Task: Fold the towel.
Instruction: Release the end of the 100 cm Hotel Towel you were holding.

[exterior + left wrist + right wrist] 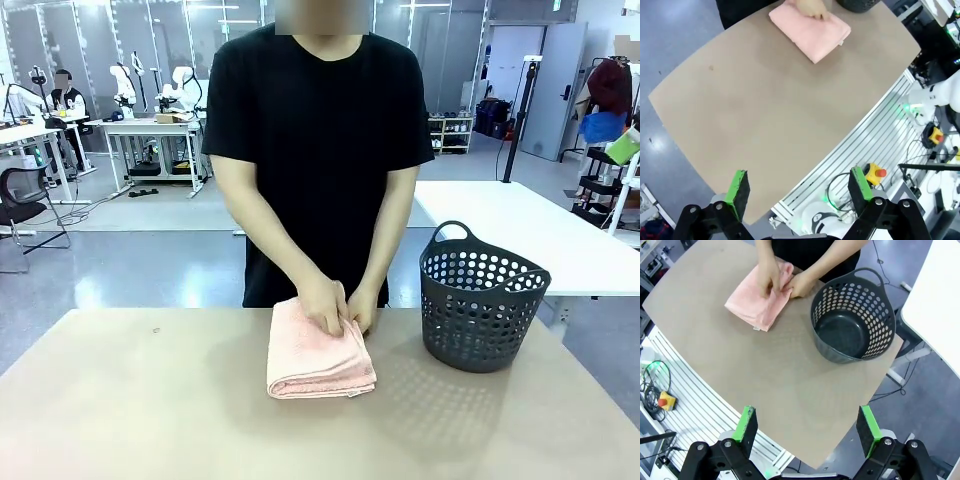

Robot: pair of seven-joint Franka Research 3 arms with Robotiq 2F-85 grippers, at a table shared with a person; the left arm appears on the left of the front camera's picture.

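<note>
The salmon-pink towel point(316, 356) lies folded into a thick rectangle on the far middle of the table. A person stands at the far edge with both hands point(340, 308) pressing on the towel's far right corner. In the left wrist view the towel point(810, 31) sits far off at the top, and my left gripper point(799, 192) hangs open high above the table's near edge. My right gripper point(808, 430) is open too, high above the table, with the towel point(756, 302) far ahead at upper left. Neither gripper holds anything.
A dark grey perforated basket point(481, 298) stands empty to the right of the towel, also visible as the basket point(854, 316) in the right wrist view. The tan tabletop point(150, 410) is bare on the left and front. A white table point(530, 235) stands behind.
</note>
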